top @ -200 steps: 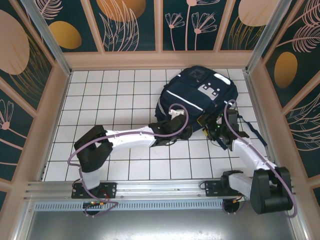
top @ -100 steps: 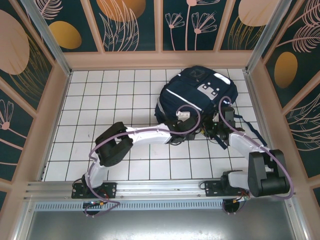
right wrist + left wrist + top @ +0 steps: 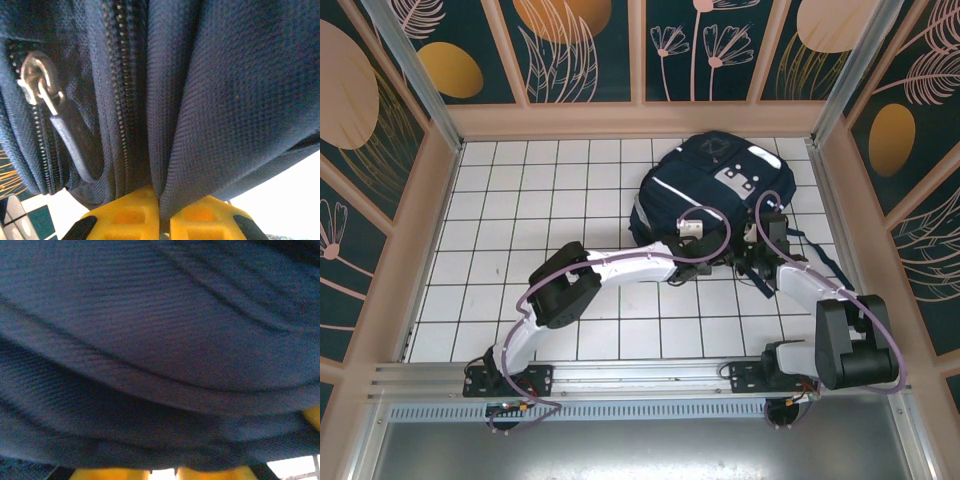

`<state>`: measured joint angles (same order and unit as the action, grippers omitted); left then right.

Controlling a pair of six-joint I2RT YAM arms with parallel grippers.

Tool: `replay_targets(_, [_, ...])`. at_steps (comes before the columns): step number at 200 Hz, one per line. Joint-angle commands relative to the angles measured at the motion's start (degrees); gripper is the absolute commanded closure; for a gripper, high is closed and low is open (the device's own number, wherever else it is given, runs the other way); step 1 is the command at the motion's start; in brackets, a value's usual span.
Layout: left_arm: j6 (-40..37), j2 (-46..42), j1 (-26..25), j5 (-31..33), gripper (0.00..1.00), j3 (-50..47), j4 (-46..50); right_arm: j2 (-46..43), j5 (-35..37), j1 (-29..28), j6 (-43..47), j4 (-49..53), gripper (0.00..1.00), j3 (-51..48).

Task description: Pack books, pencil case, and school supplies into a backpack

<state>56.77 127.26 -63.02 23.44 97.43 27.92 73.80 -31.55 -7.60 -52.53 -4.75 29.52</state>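
The navy backpack [image 3: 715,185] lies at the back right of the tiled floor, grey-white patches up. My left gripper [image 3: 705,258] reaches its near edge; in the left wrist view the yellow fingers [image 3: 125,474] stand almost together under a sagging fold of backpack [image 3: 160,340] fabric that hides their tips. My right gripper [image 3: 752,255] is at the pack's near right corner, and in the right wrist view that gripper [image 3: 164,207] is shut on a pinched fold of the backpack [image 3: 225,100] beside a zipper pull [image 3: 37,75]. The books, pencil case and school supplies are hidden.
White tiled floor [image 3: 550,200] spreads to the left of the pack. Patterned walls close in the back and both sides. A dark strap [image 3: 810,250] trails off the pack toward the right wall. An aluminium rail [image 3: 640,375] runs along the near edge.
The left arm has stretched further right, bringing its gripper to the pack's near edge. The right gripper moved in closer. Its fingers have closed on the fabric.
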Motion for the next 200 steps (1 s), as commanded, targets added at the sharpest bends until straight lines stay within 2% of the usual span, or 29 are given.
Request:
replay_targets(1, [0.3, 0.0, 2.7, 3.9, 0.94, -0.7, 0.6, 0.0, -0.4, -0.1, 1.6, 0.1, 0.91, 1.2])
replay_targets(7, [0.3, -0.4, 2.8, 3.7, 1.0, -1.3, 0.3, 0.0, -0.2, 0.0, 1.8, 0.3, 0.93, 1.3])
replay_targets(23, [0.7, -1.8, 2.9, 3.7, 1.0, -2.9, 0.1, 0.2, 0.1, 0.1, 2.2, 0.8, 1.0, 1.8])
replay_targets(56, [1.5, -7.3, 3.1, 4.4, 1.0, -7.9, -0.4, -0.2, 1.5, 0.4, 2.9, 2.7, 1.0, 2.6])
replay_targets(95, [2.9, -17.1, 4.5, 4.1, 1.0, -18.5, -1.3, -1.9, 3.1, 2.0, 4.0, 5.0, 1.0, 2.1])
replay_targets(141, [1.8, -26.2, 9.9, 4.0, 1.0, -29.5, -3.0, -2.9, 2.5, 3.4, 4.8, 6.1, 1.0, 1.4])
replay_targets(174, [-2.2, -28.0, 13.3, 3.4, 1.0, -31.3, -4.8, -3.4, 1.7, 3.7, 5.5, 6.6, 1.0, 1.5])
replay_targets(182, [-3.3, -27.9, 13.3, 2.4, 1.0, -30.8, -5.9, -3.4, 1.4, 3.7, 5.5, 6.5, 1.0, 1.4])
replay_targets(200, [-7.4, -27.7, 13.2, -4.9, 0.99, -30.9, -11.4, -3.4, 0.8, 3.6, 5.9, 6.3, 1.0, 1.5])
